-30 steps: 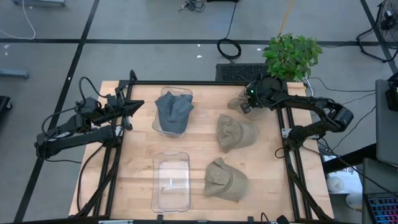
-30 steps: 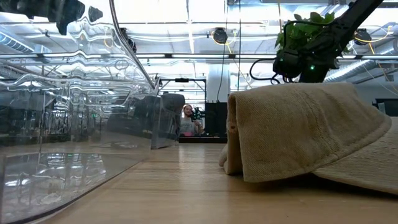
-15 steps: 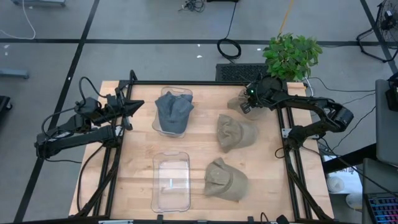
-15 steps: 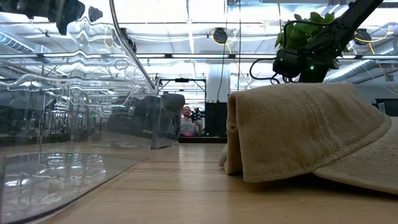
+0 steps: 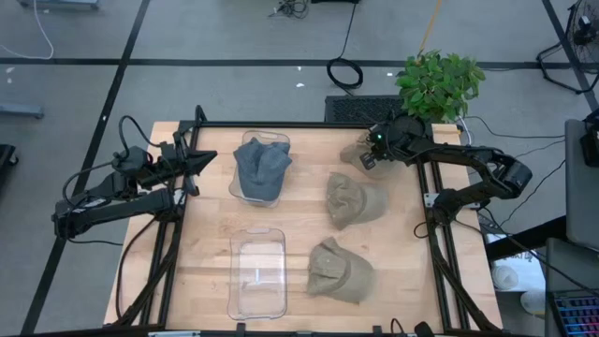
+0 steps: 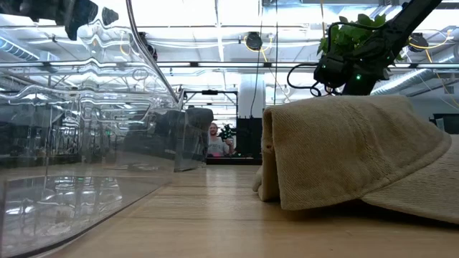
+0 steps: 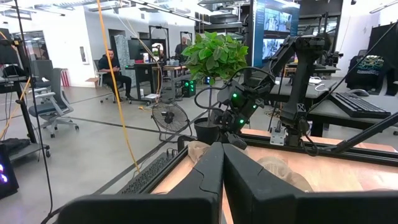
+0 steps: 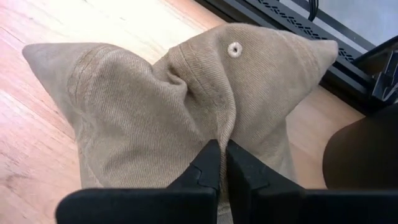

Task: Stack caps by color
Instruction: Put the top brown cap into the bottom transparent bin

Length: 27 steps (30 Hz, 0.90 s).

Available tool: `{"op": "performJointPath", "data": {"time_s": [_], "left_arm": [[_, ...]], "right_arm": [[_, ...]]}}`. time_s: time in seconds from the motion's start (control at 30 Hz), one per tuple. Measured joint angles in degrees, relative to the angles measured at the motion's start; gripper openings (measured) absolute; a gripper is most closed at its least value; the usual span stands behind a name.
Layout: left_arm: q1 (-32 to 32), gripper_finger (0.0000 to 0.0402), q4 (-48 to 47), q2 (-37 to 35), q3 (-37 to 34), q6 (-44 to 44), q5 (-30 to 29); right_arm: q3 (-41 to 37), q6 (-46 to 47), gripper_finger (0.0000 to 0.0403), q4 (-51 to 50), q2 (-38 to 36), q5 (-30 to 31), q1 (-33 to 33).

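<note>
Three tan caps lie on the table's right half: one near the front (image 5: 339,271), filling the low view (image 6: 351,150), one in the middle (image 5: 354,198), and one at the far right corner (image 5: 353,153). My right gripper (image 5: 368,157) is shut on that far cap (image 8: 155,106). A pile of blue-grey caps (image 5: 261,167) sits in the far clear bin. My left gripper (image 5: 198,165) waits shut at the table's left edge, its fingers closed on nothing in the left wrist view (image 7: 222,163). My right gripper (image 8: 222,163) pinches a raised fold of the tan cap's crown (image 8: 219,127), just below the eyelet (image 8: 234,48), between its two fingers. It comes from above, pointing down. The cloth is drawn up into a ridge at the fingers and spreads out below them; whether the cap is clear of the table, I cannot tell.
An empty clear bin (image 5: 257,271) stands near the front, left of the front tan cap, and looms large in the low view (image 6: 72,143). Black frame rails (image 5: 426,187) run along the table's sides. A potted plant (image 5: 438,82) stands beyond the far right corner. People sit in the room behind.
My right gripper, shut on the far tan cap, has risen slightly; the cap has shifted a little with it. Everything else has stayed put.
</note>
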Motion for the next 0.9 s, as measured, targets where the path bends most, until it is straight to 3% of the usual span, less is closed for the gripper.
{"op": "performJointPath", "data": {"time_s": [0.9], "left_arm": [[0.0, 0.0017, 0.0, 0.0, 0.0, 0.0, 0.0]], "right_arm": [[0.0, -0.9, 0.0004, 6.8, 0.0, -3.0, 0.2]]}}
